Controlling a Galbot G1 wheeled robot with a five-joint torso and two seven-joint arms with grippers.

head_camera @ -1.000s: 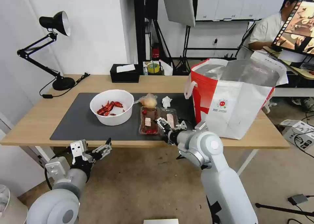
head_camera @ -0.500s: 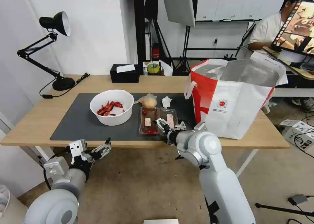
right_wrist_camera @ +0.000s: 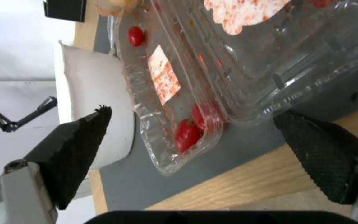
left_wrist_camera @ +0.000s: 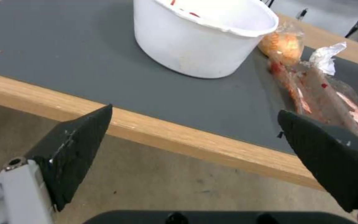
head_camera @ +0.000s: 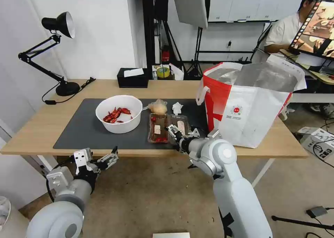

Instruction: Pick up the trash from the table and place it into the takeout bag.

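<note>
The right gripper sits at the near edge of the table, fingers spread wide around the near end of the clear hinged tray — not closed on it. The tray lies on the grey mat between the white bowl and the takeout bag, with the small yellowish bag and crumpled tissue just behind it. The left gripper hovers just in front of the table's front edge, fingers also spread and holding nothing.
</note>
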